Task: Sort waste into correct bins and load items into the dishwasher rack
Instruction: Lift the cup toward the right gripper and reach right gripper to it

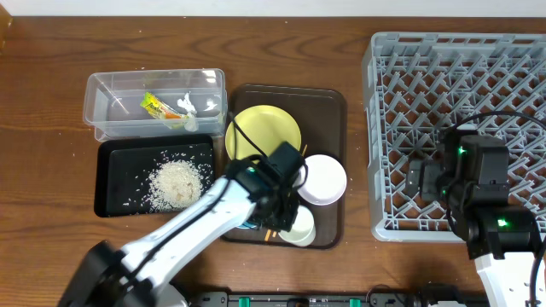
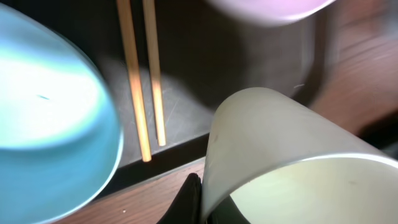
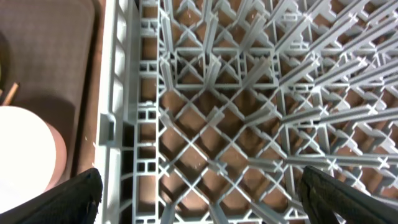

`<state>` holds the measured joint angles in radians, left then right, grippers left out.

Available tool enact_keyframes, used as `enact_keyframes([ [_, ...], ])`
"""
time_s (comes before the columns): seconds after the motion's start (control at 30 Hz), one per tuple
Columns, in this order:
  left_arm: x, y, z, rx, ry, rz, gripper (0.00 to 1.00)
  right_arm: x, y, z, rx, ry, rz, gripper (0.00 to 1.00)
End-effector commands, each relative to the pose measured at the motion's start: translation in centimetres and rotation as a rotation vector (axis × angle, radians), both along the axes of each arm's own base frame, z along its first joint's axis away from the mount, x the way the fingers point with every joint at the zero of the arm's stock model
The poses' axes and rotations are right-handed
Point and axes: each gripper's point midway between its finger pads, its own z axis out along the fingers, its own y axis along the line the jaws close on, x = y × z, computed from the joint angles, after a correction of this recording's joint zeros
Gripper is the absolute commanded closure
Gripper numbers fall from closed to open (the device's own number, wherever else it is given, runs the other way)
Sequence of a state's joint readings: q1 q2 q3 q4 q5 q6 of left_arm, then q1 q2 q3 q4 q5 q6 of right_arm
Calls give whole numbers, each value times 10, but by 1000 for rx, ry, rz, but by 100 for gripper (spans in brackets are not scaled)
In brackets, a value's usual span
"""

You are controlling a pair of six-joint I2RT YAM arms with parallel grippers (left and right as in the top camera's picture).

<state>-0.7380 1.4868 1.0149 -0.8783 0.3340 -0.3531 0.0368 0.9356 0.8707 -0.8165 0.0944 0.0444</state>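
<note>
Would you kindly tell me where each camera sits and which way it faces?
Overhead: above the table, facing straight down on bins, tray, rack; both arms show.
Left wrist: low over the tray, facing down at cup, blue bowl, chopsticks; left gripper pinches the cup.
Right wrist: over the rack, facing down; open right gripper shows.
Shared: overhead and right wrist show the white bowl.

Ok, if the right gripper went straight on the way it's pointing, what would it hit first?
Most likely the grey dishwasher rack: the open right gripper points down into it, with only pegs and lattice floor ahead. Whether peg or floor comes first is unclear.
</note>
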Motion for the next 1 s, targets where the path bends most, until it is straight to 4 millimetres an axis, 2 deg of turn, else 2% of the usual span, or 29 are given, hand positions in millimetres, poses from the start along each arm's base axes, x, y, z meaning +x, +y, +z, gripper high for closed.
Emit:
enact_keyframes([
  [0.0,31,-4,57,-126,-159,22,94,10,5,15,11,-62,6,1],
  [0.07,47,-2,76,-197,-215,69,94,15,13,20,46,-89,37,1],
  [0.17,75,0,94,-322,-256,141,94,18,37,24,148,-106,132,1],
  [0.23,93,-2,103,-425,-238,188,94,15,57,26,234,-100,211,1],
  [0.33,106,-15,117,-639,-145,191,94,4,91,31,380,-87,368,1],
  [0.43,110,-29,131,-857,-10,141,94,-9,122,39,503,-76,544,1],
  [0.57,108,-44,139,-1026,136,76,94,-20,147,44,612,-61,725,1],
  [0.8,110,-47,135,-1057,208,79,94,-17,166,37,726,-29,859,1],
  [0.97,109,-48,137,-1064,228,84,94,-14,185,48,829,-90,1025,1],
])
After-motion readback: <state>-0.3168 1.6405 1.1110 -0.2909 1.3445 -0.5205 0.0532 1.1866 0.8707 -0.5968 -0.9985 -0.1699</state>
